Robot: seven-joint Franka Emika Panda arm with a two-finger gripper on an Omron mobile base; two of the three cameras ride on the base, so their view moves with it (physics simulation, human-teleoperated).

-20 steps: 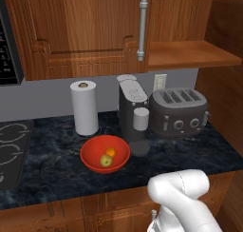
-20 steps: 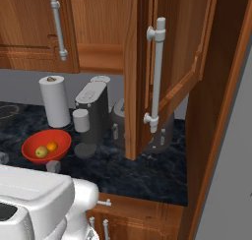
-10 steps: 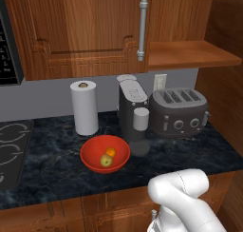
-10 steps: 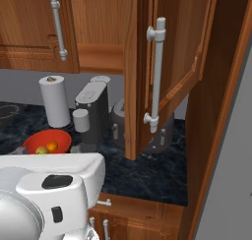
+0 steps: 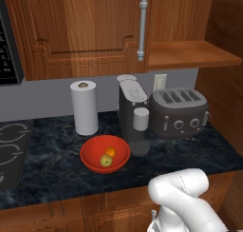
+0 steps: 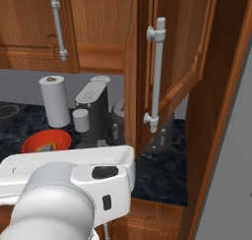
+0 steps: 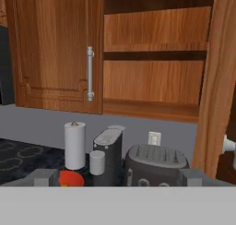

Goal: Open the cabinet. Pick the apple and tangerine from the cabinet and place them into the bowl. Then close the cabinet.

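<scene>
We count one bowl (image 5: pixel 105 153) mid-counter | one apple (image 5: pixel 106 160), one tangerine (image 5: pixel 110 151) inside | cabinet (image 5: pixel 85 31): one door shut, one open | gripper (image 7: pixel 118 179) fingers spread, empty

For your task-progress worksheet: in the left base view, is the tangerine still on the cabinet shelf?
No, the tangerine lies in the red bowl on the counter beside the apple, and the open cabinet shelf shows bare wood.
</scene>
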